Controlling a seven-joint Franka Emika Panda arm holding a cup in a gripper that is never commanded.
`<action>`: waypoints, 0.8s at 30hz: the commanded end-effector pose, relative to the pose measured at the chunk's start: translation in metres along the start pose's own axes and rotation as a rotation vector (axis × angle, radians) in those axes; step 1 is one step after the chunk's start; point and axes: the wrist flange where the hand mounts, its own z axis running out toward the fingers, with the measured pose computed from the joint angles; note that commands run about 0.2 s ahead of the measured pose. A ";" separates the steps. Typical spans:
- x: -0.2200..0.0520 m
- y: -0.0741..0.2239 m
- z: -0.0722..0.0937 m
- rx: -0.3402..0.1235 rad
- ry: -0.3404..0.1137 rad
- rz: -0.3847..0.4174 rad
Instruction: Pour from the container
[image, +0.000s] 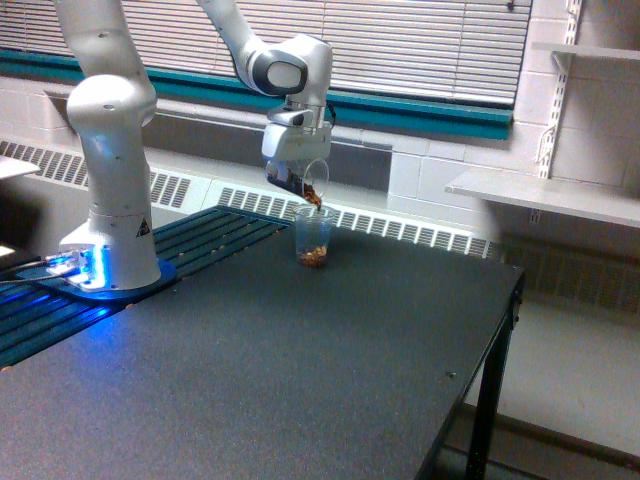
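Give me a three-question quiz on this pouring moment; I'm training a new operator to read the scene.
1. True or false: the container held by the claw is tilted, mouth toward the small cup.
2. What lies in the bottom of the small cup? A) clear water B) brownish pieces C) nothing
3. Where does the small cup stand: on the dark table or on the white shelf?

Key: 1 true; 2 B; 3 on the dark table, directly below the container's lip.
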 end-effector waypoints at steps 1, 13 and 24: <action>0.001 -0.004 -0.002 0.008 -0.022 -0.025; 0.002 -0.004 0.000 0.007 -0.049 -0.030; 0.003 -0.004 0.000 0.001 -0.079 -0.039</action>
